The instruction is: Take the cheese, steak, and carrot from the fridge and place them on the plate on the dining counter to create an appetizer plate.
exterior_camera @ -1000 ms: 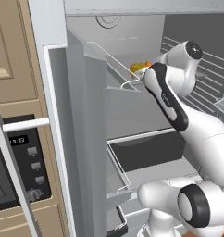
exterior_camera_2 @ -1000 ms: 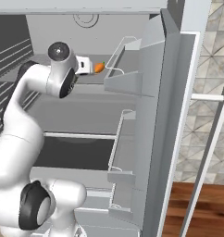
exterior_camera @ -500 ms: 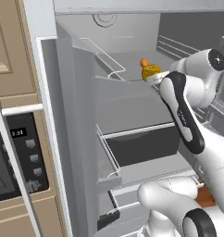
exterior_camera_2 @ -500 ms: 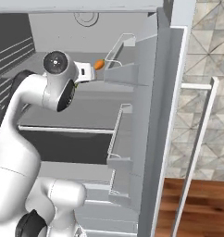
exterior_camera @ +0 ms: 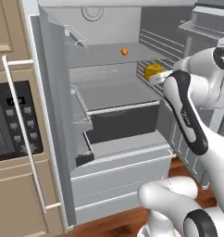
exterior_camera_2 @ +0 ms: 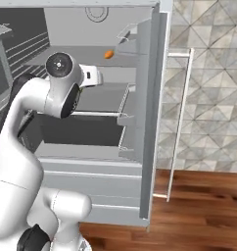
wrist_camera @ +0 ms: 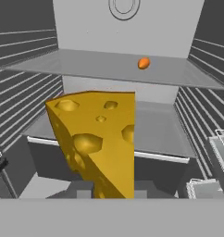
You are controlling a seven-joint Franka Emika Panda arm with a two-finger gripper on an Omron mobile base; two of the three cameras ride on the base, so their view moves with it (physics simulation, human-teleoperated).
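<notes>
The fridge [exterior_camera: 109,97] stands open in front of me. My gripper [exterior_camera: 158,77] is shut on the cheese [exterior_camera: 153,71], a yellow holed wedge held in front of the middle shelves. In the hand view the cheese [wrist_camera: 97,139] stands upright between the jaws of my gripper [wrist_camera: 113,190]. The carrot [exterior_camera: 124,51] lies on the upper glass shelf, towards the back; it is also visible as the small orange carrot [exterior_camera_2: 108,54] and the carrot [wrist_camera: 143,63] above and beyond the cheese. The steak, the plate and the dining counter are out of view.
A black oven [exterior_camera: 12,125] in wooden cabinets stands left of the fridge, with the long white door handle [exterior_camera: 21,134] in front of it. The right fridge door [exterior_camera_2: 154,108] juts out edge-on, with door racks [exterior_camera_2: 124,117]. A tiled wall [exterior_camera_2: 213,73] and wood floor [exterior_camera_2: 199,206] lie to the right.
The whole picture has shifted: the base has backed away from the fridge and more of its inside shows. The cheese stays in the gripper and has come out with it.
</notes>
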